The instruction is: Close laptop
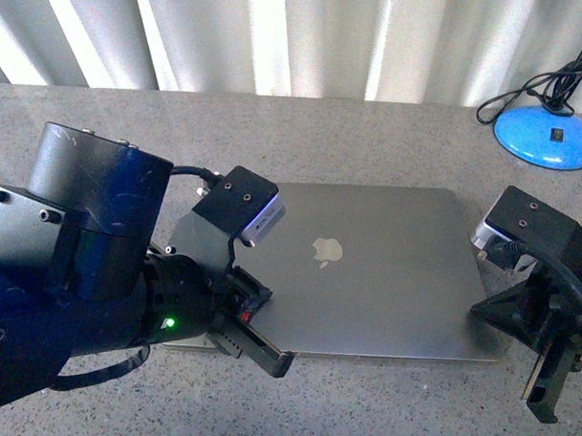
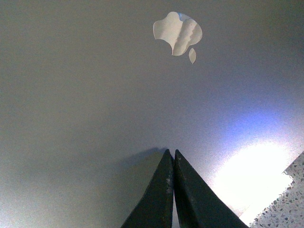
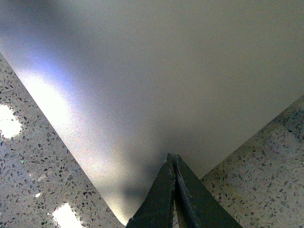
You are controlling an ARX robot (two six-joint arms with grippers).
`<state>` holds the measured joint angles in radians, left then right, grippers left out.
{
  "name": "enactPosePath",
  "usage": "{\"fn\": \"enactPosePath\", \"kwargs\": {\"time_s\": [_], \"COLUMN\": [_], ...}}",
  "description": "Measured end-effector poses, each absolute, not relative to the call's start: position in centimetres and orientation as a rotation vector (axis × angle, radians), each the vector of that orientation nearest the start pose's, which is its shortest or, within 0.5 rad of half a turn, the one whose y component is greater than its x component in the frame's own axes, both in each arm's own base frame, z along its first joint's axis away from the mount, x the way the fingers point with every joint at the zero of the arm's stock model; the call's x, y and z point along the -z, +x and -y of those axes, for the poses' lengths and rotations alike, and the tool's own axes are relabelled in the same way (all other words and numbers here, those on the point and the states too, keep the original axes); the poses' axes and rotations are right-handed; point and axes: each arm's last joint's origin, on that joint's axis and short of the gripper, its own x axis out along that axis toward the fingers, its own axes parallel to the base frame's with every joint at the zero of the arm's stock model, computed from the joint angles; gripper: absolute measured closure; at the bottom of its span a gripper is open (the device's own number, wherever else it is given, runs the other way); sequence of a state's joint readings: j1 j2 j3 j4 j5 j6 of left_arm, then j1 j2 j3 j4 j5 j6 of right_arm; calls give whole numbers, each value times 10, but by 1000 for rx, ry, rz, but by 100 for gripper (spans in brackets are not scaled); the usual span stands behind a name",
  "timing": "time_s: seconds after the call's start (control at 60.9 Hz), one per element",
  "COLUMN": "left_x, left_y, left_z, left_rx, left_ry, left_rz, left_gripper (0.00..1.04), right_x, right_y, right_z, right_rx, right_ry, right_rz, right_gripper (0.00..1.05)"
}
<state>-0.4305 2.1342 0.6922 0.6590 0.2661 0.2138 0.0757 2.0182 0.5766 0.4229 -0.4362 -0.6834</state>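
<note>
The grey laptop (image 1: 369,273) lies flat on the speckled table with its lid down and the apple logo up. My left gripper (image 1: 262,345) is shut and empty over the front left part of the laptop's lid. In the left wrist view its tips (image 2: 171,153) are over the lid (image 2: 95,95), below the logo. My right gripper (image 1: 546,391) is shut and empty over the lid, just inside the laptop's front right corner. In the right wrist view its tips (image 3: 172,156) point at a corner of the lid (image 3: 156,71).
A blue lamp base (image 1: 544,137) with a black cable (image 1: 530,90) sits at the back right. Pale curtains (image 1: 266,37) hang behind the table's far edge. Speckled tabletop (image 1: 393,406) lies in front of the laptop.
</note>
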Motion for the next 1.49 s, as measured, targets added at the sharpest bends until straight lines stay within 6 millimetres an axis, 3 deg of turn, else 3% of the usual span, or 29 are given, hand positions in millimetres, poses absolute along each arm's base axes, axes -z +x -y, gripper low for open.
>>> {"fn": "enactPosePath", "kwargs": {"time_s": [0.377, 0.591, 0.755, 0.821, 0.853, 0.903, 0.985, 1.116, 1.165, 1.28, 1.395, 1.493], "left_x": [-23, -41, -98, -133, -143, -162, -172, -167, -165, -161, -162, -162], "left_y": [289, 296, 301, 279, 269, 254, 251, 252, 250, 231, 212, 199], "left_z": [136, 117, 68, 26, 15, 2, 2, 4, -1, -1, 0, 0], "left_rx": [712, 487, -25, -391, -489, -603, -585, -566, -402, -62, 1, 2], "left_ry": [248, 166, -83, -270, -316, -406, -465, -474, -434, -181, -59, -28], "left_rz": [-718, -595, -321, -173, -134, -26, 25, 4, -2, -18, -9, -12], "left_gripper": [101, 101, 101, 101, 101, 92, 74, 49, 55, 77, 100, 101], "right_x": [-25, -44, -104, -149, -167, -191, -222, -228, -220, -210, -203, -194], "right_y": [273, 270, 270, 263, 256, 240, 215, 211, 211, 198, 183, 173], "right_z": [-35, -35, -27, -18, -13, -5, -1, -1, -1, 1, 0, 0], "right_rx": [-789, -770, -633, -505, -456, -398, -354, -347, -244, -15, -7, -2], "right_ry": [-426, -400, -373, -344, -326, -292, -273, -263, -222, -95, -43, -28], "right_rz": [-793, -749, -535, -377, -316, -257, -141, -116, -116, -20, 0, -10], "right_gripper": [104, 104, 104, 104, 104, 98, 79, 56, 58, 79, 102, 104]}}
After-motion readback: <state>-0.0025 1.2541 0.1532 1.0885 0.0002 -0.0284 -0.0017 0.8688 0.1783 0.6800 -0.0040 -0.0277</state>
